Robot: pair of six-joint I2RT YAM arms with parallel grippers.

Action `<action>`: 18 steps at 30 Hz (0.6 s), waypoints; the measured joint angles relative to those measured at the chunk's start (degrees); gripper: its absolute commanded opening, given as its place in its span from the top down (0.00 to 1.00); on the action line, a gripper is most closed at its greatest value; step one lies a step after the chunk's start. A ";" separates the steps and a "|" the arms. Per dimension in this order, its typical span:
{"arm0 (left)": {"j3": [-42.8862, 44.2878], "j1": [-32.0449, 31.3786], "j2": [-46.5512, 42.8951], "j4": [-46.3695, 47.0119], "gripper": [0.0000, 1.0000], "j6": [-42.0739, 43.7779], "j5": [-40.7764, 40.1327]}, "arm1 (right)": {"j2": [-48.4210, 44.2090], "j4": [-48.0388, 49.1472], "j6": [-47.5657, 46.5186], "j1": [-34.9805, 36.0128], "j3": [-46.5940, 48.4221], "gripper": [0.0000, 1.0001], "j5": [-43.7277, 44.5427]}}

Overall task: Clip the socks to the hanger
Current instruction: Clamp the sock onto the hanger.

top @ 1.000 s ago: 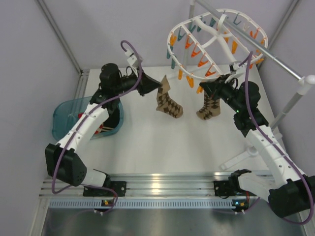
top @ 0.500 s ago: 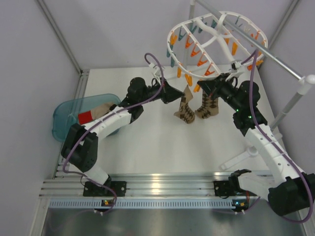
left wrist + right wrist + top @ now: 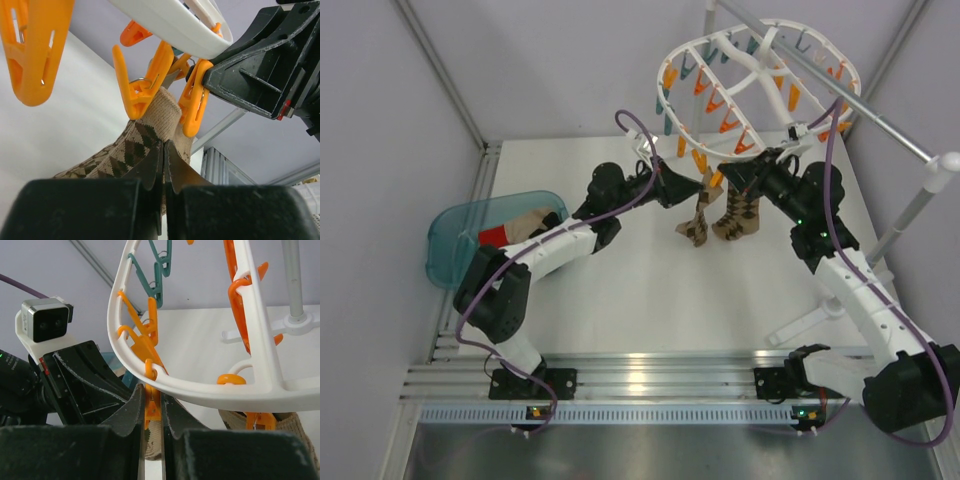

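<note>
Mid-clipping: my left end effector point(image 3: 163, 146) is clamped on the sock point(image 3: 155, 114), with the cuff up under the hanger point(image 3: 170, 25). I think my right end effector point(image 3: 153, 397) is pinching an orange clip point(image 3: 151, 413). Next up: feed the cuff in, then release.

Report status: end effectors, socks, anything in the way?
Left end effector shut on sock, cuff up among orange clips. Right end effector shut on orange clip. Other sock hangs from hanger. Tight quarters.
</note>
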 measured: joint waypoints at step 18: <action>1.09 -0.20 1.88 2.32 1.00 -2.89 -1.81 | 0.39 0.33 0.07 -0.02 0.00 1.00 -0.59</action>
